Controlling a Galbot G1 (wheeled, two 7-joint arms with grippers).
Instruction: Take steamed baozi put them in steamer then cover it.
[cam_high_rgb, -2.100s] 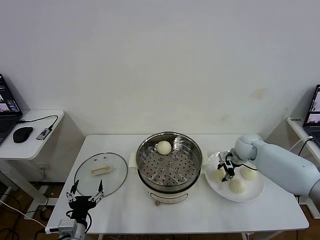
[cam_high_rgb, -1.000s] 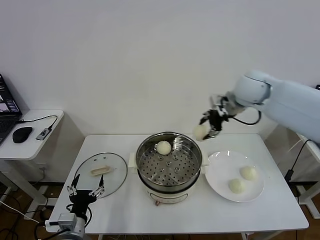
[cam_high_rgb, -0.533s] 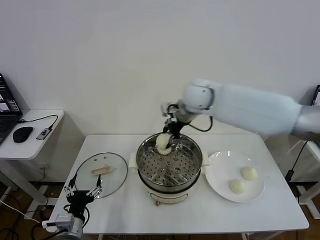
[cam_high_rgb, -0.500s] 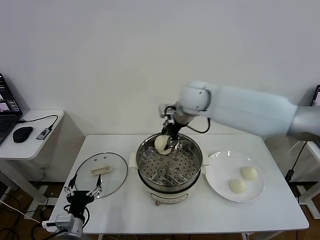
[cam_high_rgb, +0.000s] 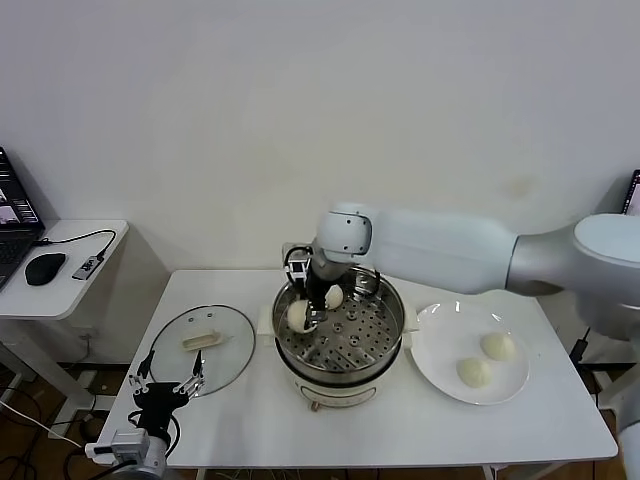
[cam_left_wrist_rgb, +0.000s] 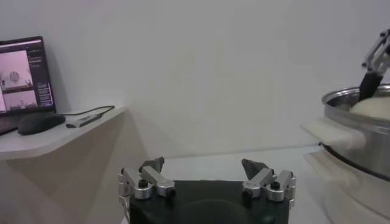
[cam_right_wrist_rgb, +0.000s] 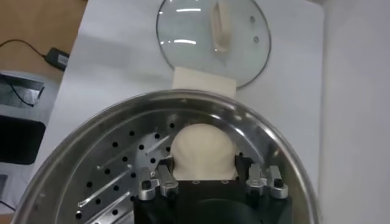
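My right gripper (cam_high_rgb: 303, 306) is opening around a cream-white baozi (cam_high_rgb: 297, 317) and releasing it in the left side of the shiny steamer (cam_high_rgb: 352, 340). In the right wrist view the bun (cam_right_wrist_rgb: 202, 149) sits between the fingers (cam_right_wrist_rgb: 244, 165), on the perforated floor (cam_right_wrist_rgb: 116, 176). A second baozi (cam_high_rgb: 334, 296) lies at the back of the steamer. Two more baozi (cam_high_rgb: 497, 346) (cam_high_rgb: 472, 372) lie on the white plate (cam_high_rgb: 440, 345). The glass cover (cam_high_rgb: 202, 345) lies flat on the table left of the steamer. My left gripper (cam_high_rgb: 165, 385) is open and empty, parked at the front left.
A side table at the far left carries a mouse (cam_high_rgb: 45, 268) and a laptop. The left wrist view shows the open left gripper (cam_left_wrist_rgb: 202, 167) and the steamer's rim (cam_left_wrist_rgb: 356, 119) beyond it. My right arm spans above the plate.
My right gripper lifted a baozi off the plate, carried it left over the steamer, and has lowered it at the basket's left side. The left arm stayed put.
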